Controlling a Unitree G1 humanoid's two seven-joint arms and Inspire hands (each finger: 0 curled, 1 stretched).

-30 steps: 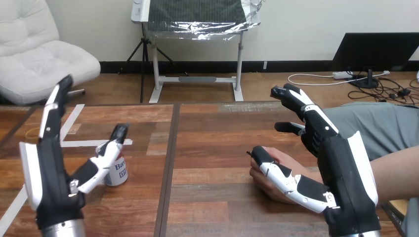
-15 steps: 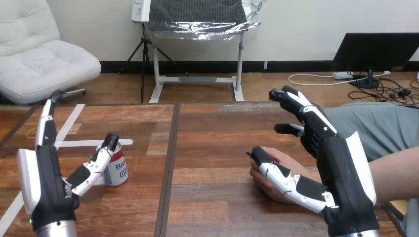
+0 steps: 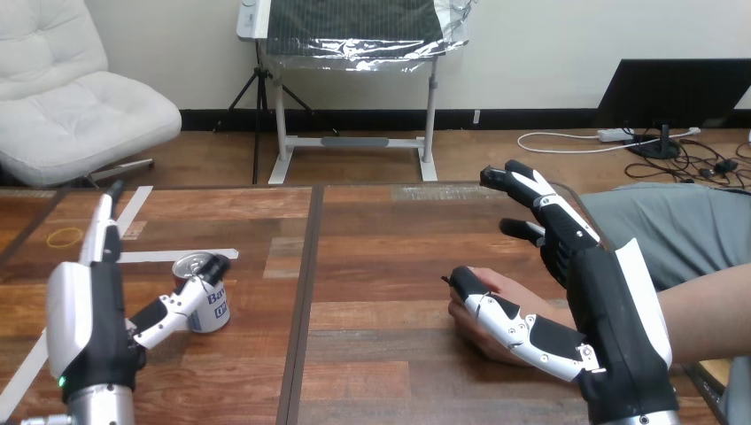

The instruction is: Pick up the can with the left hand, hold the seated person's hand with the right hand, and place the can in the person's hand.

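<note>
My left hand (image 3: 89,323) is unclenched, fingers straight up, thumb in the air in front of the red-and-white metal can (image 3: 212,305), which stands upright on the brown wooden table (image 3: 372,239). My right hand (image 3: 611,328) is released too (thumb in the air in front of the person's hand (image 3: 509,285), fingers straight above it).

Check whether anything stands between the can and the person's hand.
Nothing visible does: bare table lies between the can and the person's hand. The thumb of the right hand hovers in front of it.
</note>
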